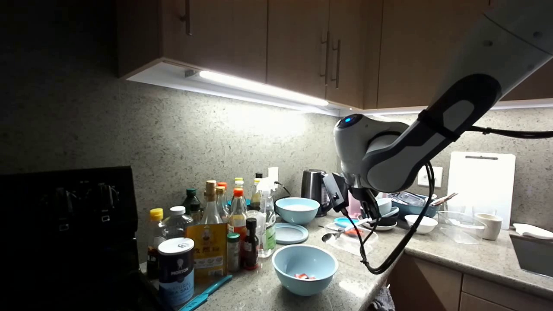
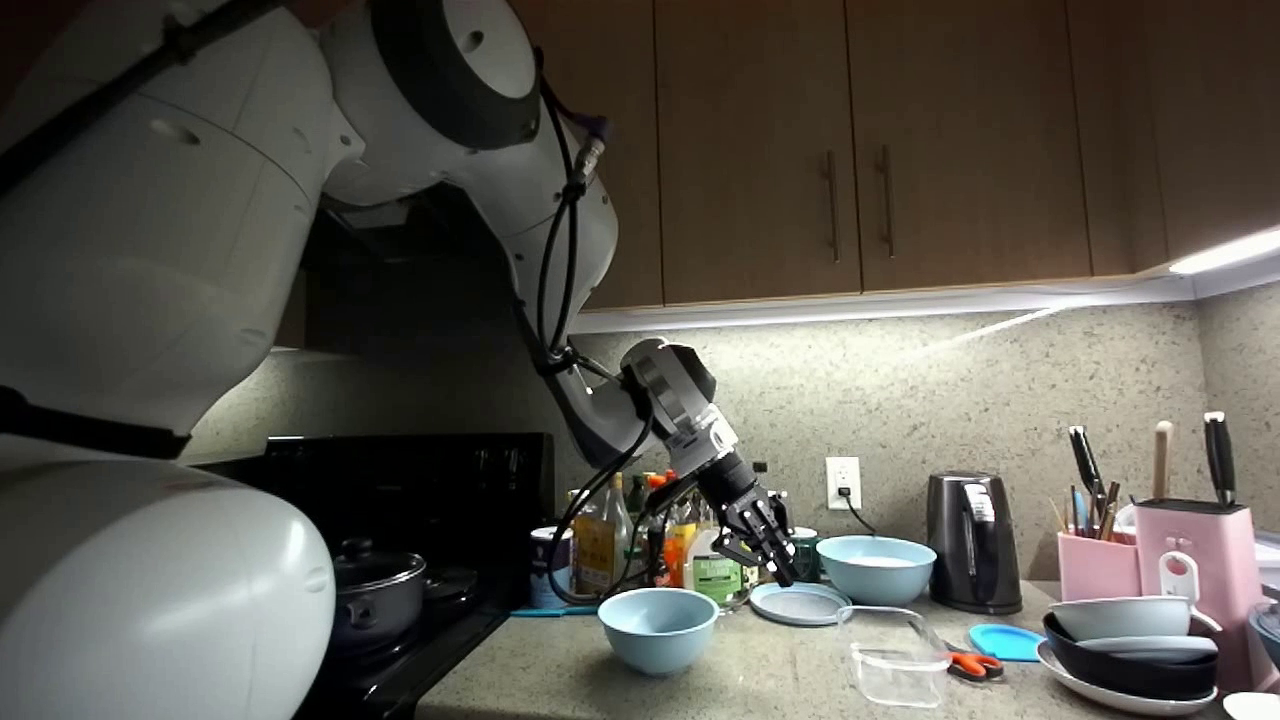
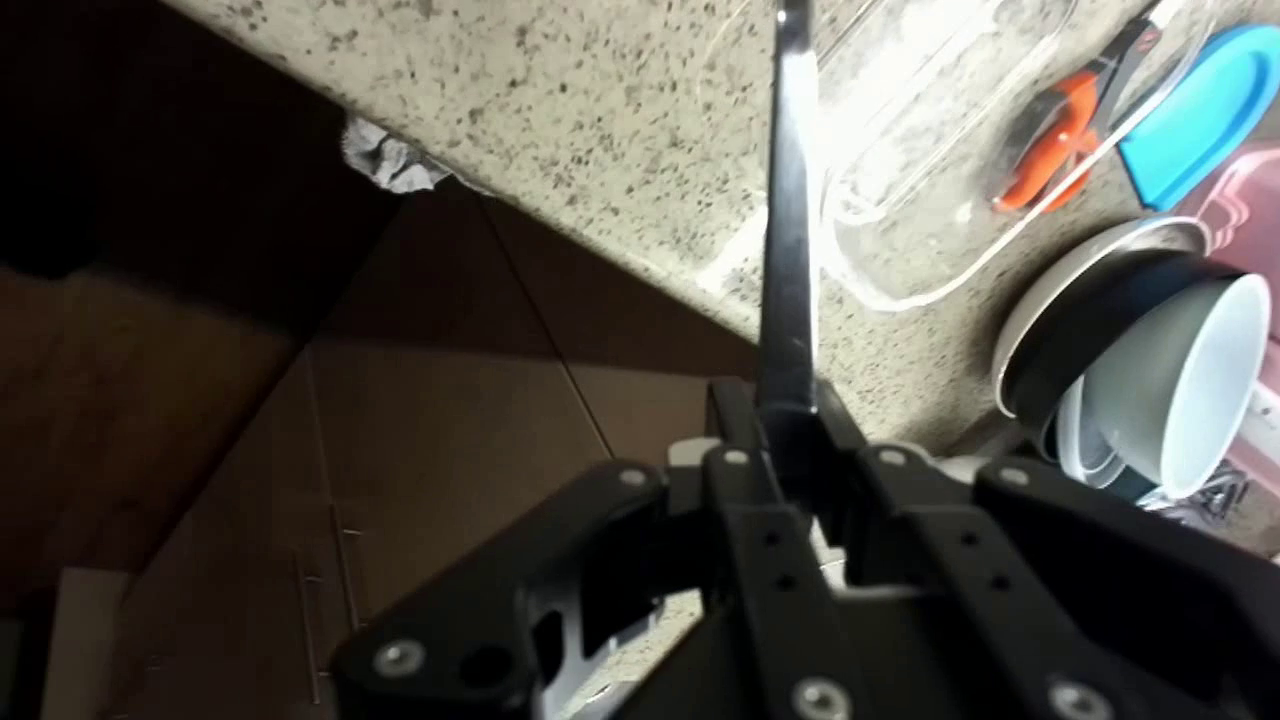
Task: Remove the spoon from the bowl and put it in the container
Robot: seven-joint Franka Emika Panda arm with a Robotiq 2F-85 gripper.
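I have the spoon (image 3: 789,220): my gripper (image 3: 787,430) is nearly closed, fingers pinched on the handle, which sticks straight up the wrist view from between them. Its dark head shows in an exterior view, below and to the left of my fingers. Spoon's out of the bowl (image 1: 303,286), held over the counter (image 2: 560,680). Bowl stands upright on that same counter, apart from my fingers, red and white bits (image 1: 305,276) inside (too small for me to name). Container (image 2: 900,680) is clear plastic, on the counter in both exterior views; the handle runs close along its edge in the wrist view, and I can't tell whether the two touch. Orange-handled scissors (image 2: 968,660) just beside the container, bright blue flat piece (image 3: 1200,110) next to them, then stacked bowls (image 2: 1130,650) by the pink knife block (image 2: 1205,545). Kettle (image 2: 965,550) further back, second blue bowl (image 2: 876,582) just beside it, light blue round plate or lid (image 1: 290,233) near that one. Bottles (image 1: 239,216) and the salt canister (image 1: 176,272) crowd together toward the stove (image 1: 69,216), long teal utensil (image 1: 205,296) lying just beside the canister. Lidded pot (image 2: 378,605) on the stove.
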